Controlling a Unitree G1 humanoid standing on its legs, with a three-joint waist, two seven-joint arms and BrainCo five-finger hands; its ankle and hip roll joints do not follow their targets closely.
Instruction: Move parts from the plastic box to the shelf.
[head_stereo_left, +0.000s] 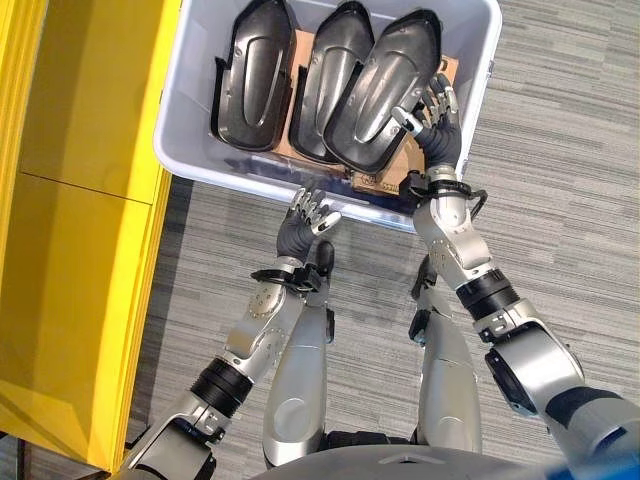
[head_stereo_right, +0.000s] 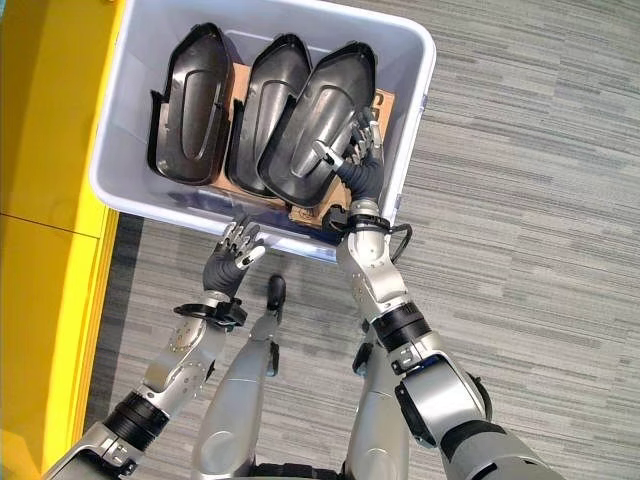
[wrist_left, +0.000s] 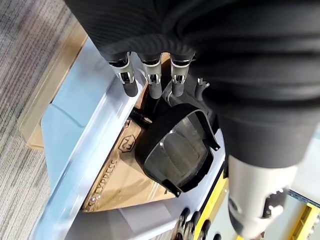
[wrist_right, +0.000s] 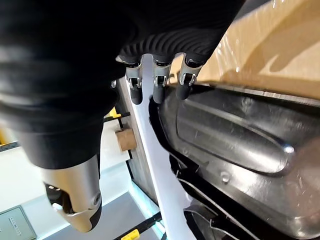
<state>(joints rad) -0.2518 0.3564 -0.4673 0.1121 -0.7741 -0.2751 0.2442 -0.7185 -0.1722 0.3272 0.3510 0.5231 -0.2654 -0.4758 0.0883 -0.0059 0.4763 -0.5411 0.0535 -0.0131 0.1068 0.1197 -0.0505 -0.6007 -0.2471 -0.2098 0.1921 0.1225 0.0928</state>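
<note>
A pale plastic box (head_stereo_left: 176, 110) stands on the floor with three black moulded parts in it, side by side: left (head_stereo_left: 250, 80), middle (head_stereo_left: 325, 85) and right (head_stereo_left: 385, 90). My right hand (head_stereo_left: 440, 138) reaches into the box at the right part's right edge. Its thumb lies spread over the part's top and its loosely bent fingers (wrist_right: 159, 82) sit at the part's rim (wrist_right: 235, 140), not closed on it. My left hand (head_stereo_left: 303, 225) hovers open just outside the box's near wall, with its fingers (wrist_left: 150, 77) over the rim. The near end of a part (wrist_left: 182, 150) shows past them.
The yellow shelf (head_stereo_left: 80, 200) runs along the left, close to the box. Brown cardboard (wrist_left: 115, 175) lies under the parts inside the box. Grey carpet floor (head_stereo_left: 560, 180) spreads to the right and in front.
</note>
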